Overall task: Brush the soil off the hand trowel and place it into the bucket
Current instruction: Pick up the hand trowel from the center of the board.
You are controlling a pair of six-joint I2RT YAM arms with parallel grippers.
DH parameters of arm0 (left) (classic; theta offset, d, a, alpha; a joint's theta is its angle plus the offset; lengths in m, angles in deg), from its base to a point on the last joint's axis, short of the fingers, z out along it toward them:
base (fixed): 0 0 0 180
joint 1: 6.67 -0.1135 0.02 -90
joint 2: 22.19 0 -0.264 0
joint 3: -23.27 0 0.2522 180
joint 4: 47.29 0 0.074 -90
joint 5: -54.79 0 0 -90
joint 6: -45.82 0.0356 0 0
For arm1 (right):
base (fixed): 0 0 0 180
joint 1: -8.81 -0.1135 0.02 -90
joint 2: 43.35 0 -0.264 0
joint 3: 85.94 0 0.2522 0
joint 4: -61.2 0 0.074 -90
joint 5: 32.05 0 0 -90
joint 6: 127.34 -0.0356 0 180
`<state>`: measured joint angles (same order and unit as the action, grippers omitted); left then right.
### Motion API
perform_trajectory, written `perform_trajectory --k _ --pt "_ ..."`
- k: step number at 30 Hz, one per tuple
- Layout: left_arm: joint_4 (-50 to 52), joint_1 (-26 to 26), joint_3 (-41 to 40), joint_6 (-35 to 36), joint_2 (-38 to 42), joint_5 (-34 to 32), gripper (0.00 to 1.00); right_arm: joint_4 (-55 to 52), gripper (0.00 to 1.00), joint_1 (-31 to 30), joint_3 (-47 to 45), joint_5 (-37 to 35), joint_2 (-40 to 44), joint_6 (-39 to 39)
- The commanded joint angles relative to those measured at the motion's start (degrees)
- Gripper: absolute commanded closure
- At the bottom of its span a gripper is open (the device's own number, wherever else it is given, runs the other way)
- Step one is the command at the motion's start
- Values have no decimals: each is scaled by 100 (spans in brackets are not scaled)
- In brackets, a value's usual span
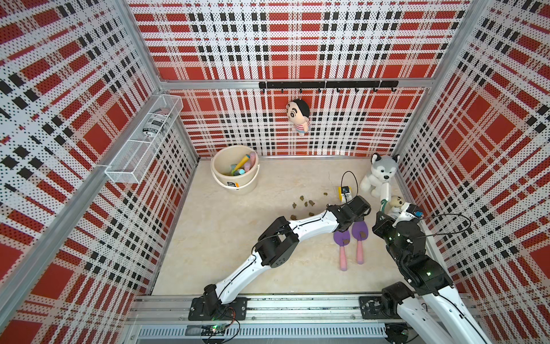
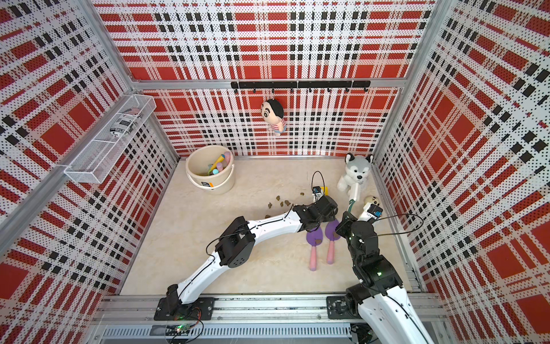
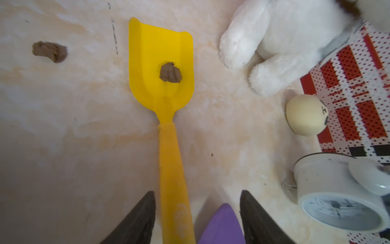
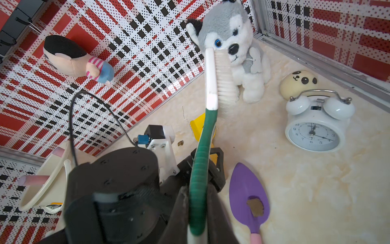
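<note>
**Yellow hand trowel** [image 3: 166, 109]: flat on your worktop [image 1: 238, 238], just beside the husky plush [image 1: 382, 172], with one soil lump [image 3: 170, 72] on its blade.
**Your left tool** [image 3: 196, 192]: jaws apart, straddling the trowel's handle, not closed on it.
**Your right tool** [image 4: 197, 190]: clamped on the green-handled brush [image 4: 207, 126], with the brush head near the husky plush.
**Bucket** [image 1: 248, 186]: upright, well apart from the husky plush, with coloured handles inside.
**Loose soil lumps** [image 1: 302, 198]: scattered between bucket and husky plush, nearer the plush.
</note>
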<state>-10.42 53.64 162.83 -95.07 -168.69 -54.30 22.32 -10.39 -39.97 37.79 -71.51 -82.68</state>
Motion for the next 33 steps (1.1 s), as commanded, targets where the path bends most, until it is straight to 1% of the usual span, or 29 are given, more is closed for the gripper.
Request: perform_trajectory --k 1,4,9,12,14,22,23,26,29,31,33 --pt "208 -81 291 224 -282 159 34 55 100 22 71 1 79 191" --pt "273 -107 306 214 -375 239 35 43 100 24 59 -40 88 254" --pt "535 -108 307 263 -443 196 41 104 100 24 11 -28 82 301" --pt "699 -99 303 323 -448 92 45 148 100 28 -20 -13 65 308" --pt "799 -99 292 367 -447 21 49 177 100 24 -28 -7 39 315" --pt "1151 -55 287 661 -378 -305 57 167 100 23 9 12 20 331" --pt "1168 -55 282 685 -377 -305 58 170 100 29 3 12 20 319" --pt "1187 -61 285 731 -394 -202 64 178 100 23 -1 23 12 307" --pt "1187 -66 287 754 -381 -123 64 166 100 27 5 36 4 295" --pt "1179 -81 291 765 -377 -34 70 157 100 30 6 36 21 281" --pt "1182 -97 303 782 -356 60 71 148 100 30 6 47 32 276"
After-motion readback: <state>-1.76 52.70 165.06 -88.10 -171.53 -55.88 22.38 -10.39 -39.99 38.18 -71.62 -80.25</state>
